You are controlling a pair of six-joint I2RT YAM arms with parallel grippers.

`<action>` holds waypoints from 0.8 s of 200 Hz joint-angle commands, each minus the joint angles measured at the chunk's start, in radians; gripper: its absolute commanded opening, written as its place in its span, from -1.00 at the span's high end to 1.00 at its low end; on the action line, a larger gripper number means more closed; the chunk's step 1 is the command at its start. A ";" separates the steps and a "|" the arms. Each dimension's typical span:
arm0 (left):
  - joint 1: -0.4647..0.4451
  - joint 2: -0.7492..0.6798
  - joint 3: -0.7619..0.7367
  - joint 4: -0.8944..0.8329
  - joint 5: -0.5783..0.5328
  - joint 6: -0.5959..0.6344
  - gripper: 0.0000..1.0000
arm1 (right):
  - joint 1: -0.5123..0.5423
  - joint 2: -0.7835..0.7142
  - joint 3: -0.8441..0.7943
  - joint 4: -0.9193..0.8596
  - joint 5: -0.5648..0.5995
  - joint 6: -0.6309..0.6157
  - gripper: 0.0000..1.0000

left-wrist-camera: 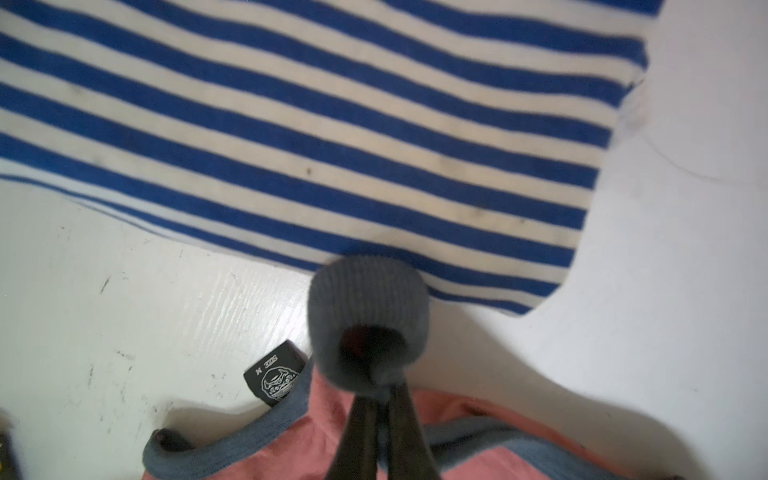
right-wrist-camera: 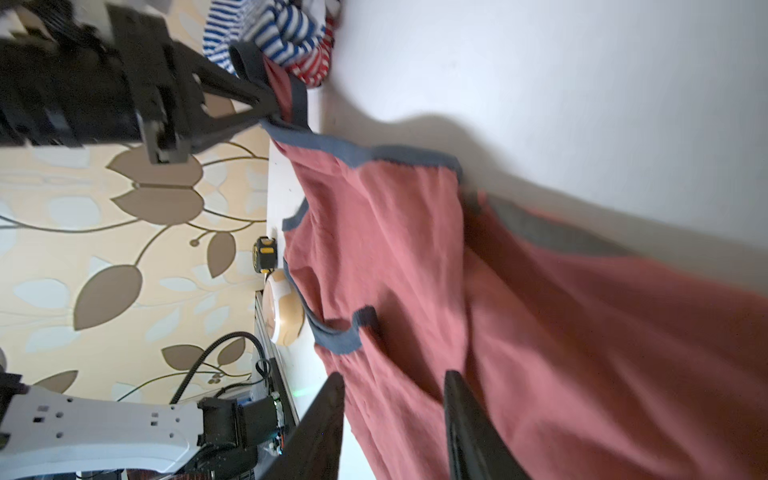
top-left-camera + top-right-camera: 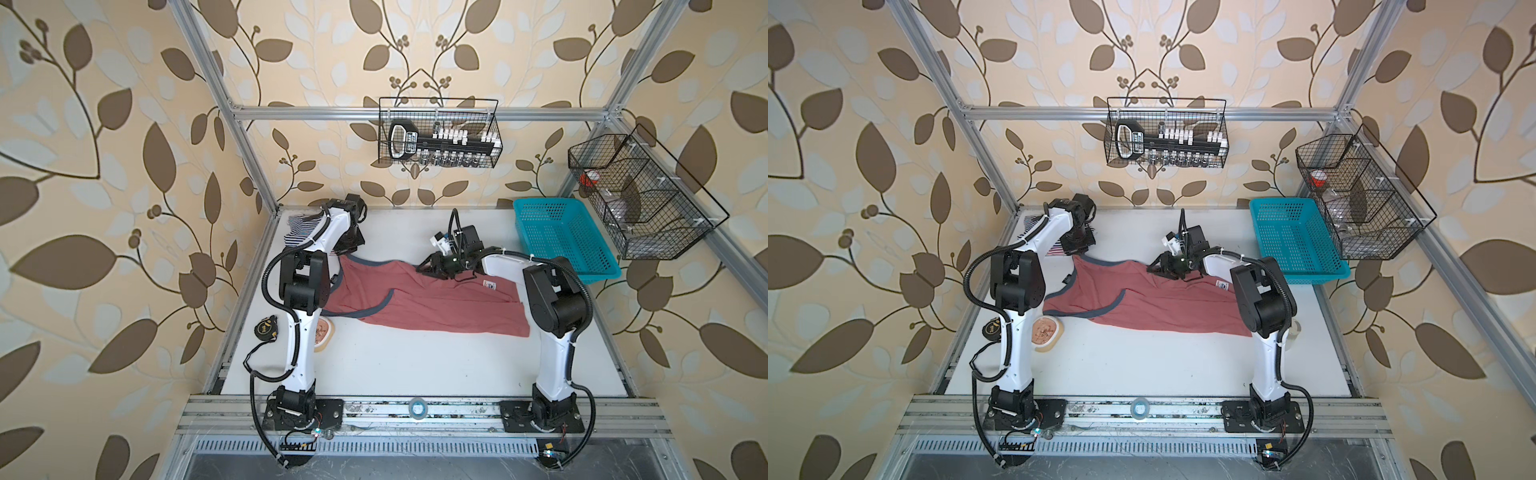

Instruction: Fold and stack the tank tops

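Observation:
The dusty red tank top (image 3: 436,299) (image 3: 1163,303) lies spread across the table, its grey-blue trim towards the left. My left gripper (image 1: 380,390) (image 3: 349,243) is shut on one grey-blue shoulder strap (image 1: 368,299) and holds it just above the navy-white striped tank top (image 1: 311,145) (image 3: 299,226) at the back left. A red-white striped tank top (image 2: 316,62) lies bunched beside the navy one. My right gripper (image 2: 395,376) (image 3: 430,268) is open over the red top's far edge, and I see no cloth pinched between its jaws.
A teal basket (image 3: 561,237) stands at the back right. A tape measure (image 3: 265,327) and a round beige object (image 3: 324,332) lie by the left arm. A tape roll (image 3: 417,407) sits on the front rail. Wire baskets (image 3: 438,133) (image 3: 636,199) hang on the frame.

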 commanded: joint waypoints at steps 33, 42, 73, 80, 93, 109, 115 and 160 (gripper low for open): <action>0.006 -0.023 -0.018 -0.014 0.003 0.014 0.85 | 0.002 0.125 0.110 -0.092 -0.011 0.041 0.19; 0.006 -0.022 -0.018 -0.014 0.003 0.014 0.85 | 0.001 0.132 0.120 -0.121 0.000 0.032 0.20; 0.006 -0.023 -0.020 -0.014 0.001 0.014 0.85 | 0.000 0.159 0.127 -0.087 -0.029 0.061 0.20; 0.006 -0.024 -0.020 -0.015 0.000 0.013 0.85 | 0.001 0.165 0.127 -0.066 -0.037 0.075 0.20; 0.006 -0.024 -0.024 -0.014 -0.001 0.014 0.85 | 0.003 0.178 0.130 -0.023 -0.055 0.110 0.21; 0.006 -0.024 -0.027 -0.014 0.000 0.014 0.85 | 0.005 0.200 0.136 0.034 -0.073 0.157 0.21; 0.005 -0.024 -0.026 -0.015 0.002 0.013 0.85 | 0.006 0.209 0.139 0.057 -0.079 0.175 0.22; 0.006 -0.026 -0.032 -0.014 -0.003 0.014 0.85 | 0.012 0.253 0.132 0.274 -0.121 0.349 0.25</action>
